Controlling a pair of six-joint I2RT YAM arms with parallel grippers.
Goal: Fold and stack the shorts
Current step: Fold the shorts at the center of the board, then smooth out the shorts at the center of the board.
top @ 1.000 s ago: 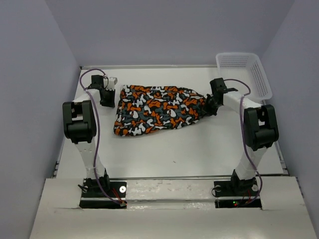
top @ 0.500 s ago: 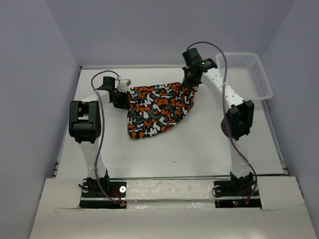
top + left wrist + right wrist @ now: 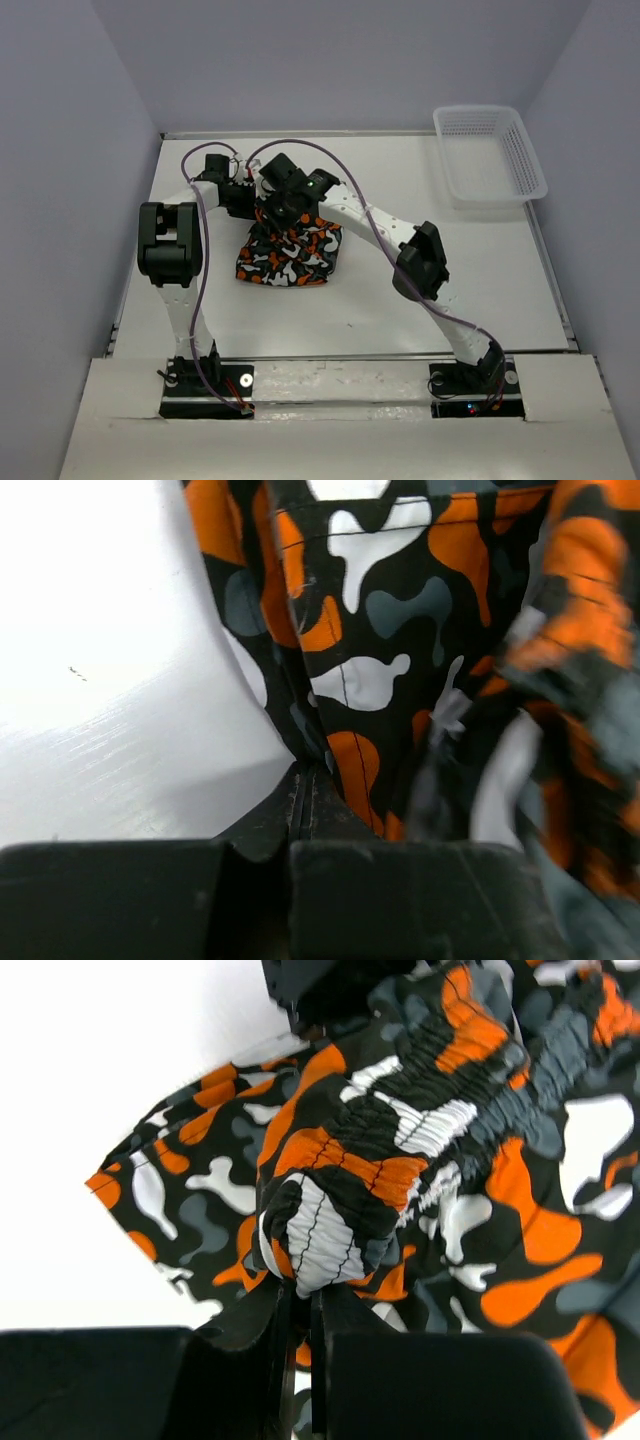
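Observation:
The shorts [image 3: 290,255], printed in orange, black, grey and white blotches, lie bunched and folded over on the white table left of centre. My left gripper [image 3: 243,197] is shut on their left edge; in the left wrist view the cloth [image 3: 400,670] runs up from my closed jaws. My right gripper [image 3: 283,213] has reached across to the left and is shut on the gathered elastic waistband [image 3: 400,1150], held above the rest of the shorts, close beside the left gripper.
A white plastic mesh basket [image 3: 490,150] stands at the back right corner. The table [image 3: 450,280] has grey walls on the left, back and right. My right arm stretches diagonally across the table's middle.
My right gripper has swept from the right side to the left, carrying the waistband over the shorts. The shorts went from spread flat to folded over and bunched. The left gripper has moved a little to the right.

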